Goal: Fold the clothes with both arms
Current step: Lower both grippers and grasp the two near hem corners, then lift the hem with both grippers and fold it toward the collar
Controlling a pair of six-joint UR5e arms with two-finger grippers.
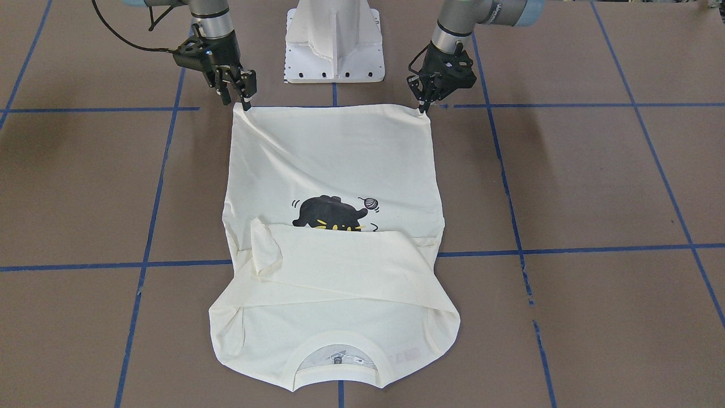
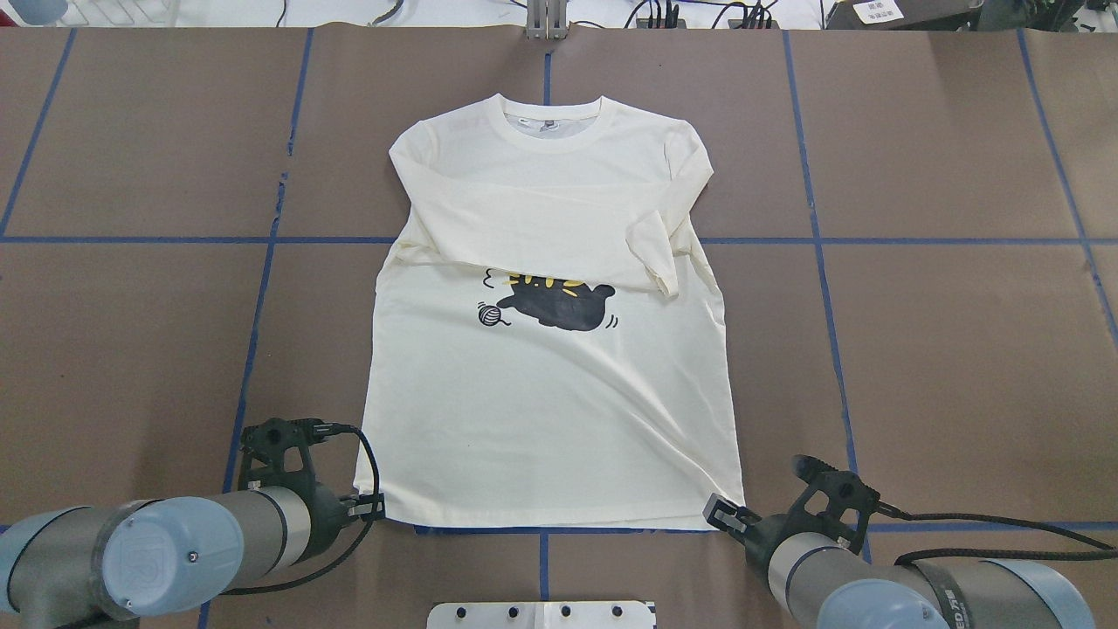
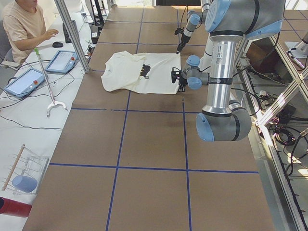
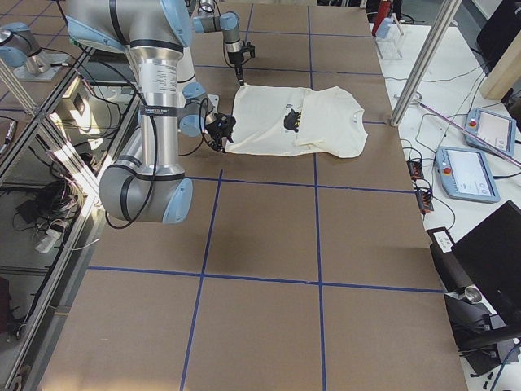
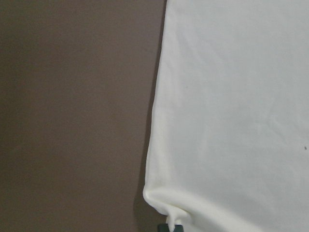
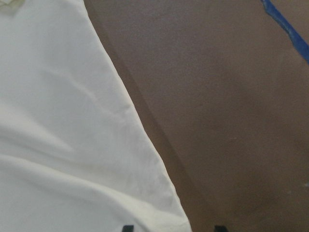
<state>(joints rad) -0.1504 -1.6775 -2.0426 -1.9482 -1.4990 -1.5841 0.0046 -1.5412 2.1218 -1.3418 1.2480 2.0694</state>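
The cream T-shirt [image 1: 334, 158] lies flat on the brown table, cat print [image 1: 331, 212] up, with its sleeves folded across the chest and its collar away from the robot. It also shows in the overhead view [image 2: 559, 411]. My left gripper [image 1: 423, 106] is shut on one hem corner; the left wrist view shows the cloth puckered at the fingertips [image 5: 171, 226]. My right gripper [image 1: 242, 101] stands at the other hem corner. In the right wrist view its fingertips [image 6: 127, 228] are apart, with the shirt corner [image 6: 183, 224] lying between them.
The white pedestal base [image 1: 334, 45] stands between the arms just behind the hem. Blue tape lines [image 1: 566, 249] grid the brown table. An operator [image 3: 26, 26] sits at a side bench with tablets [image 3: 62, 61] past the table's far edge.
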